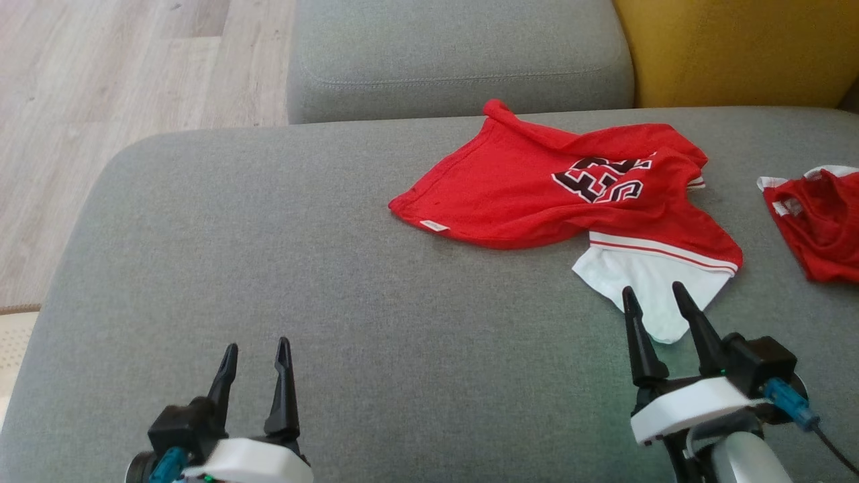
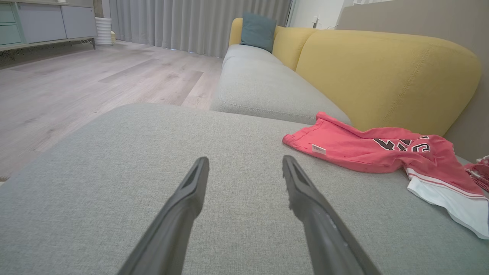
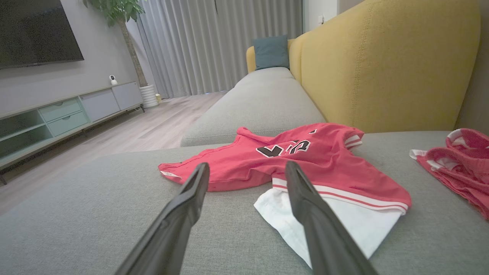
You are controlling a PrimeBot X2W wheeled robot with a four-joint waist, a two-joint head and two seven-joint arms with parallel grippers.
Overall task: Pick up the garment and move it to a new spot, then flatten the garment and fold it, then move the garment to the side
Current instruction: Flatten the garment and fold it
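Holds both claws apart and empty, right gripper [image 1: 652, 288] at the near white edge of the red jersey [image 1: 537, 194] sprawled left-to-right on the far right of the grey sofa cushion [image 1: 335, 268], left gripper [image 1: 258, 343] well apart at near left.

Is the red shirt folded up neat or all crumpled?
Crumpled, not folded. The red shirt lies bunched on the gray couch, its letters wrinkled and a white part sticking out underneath.
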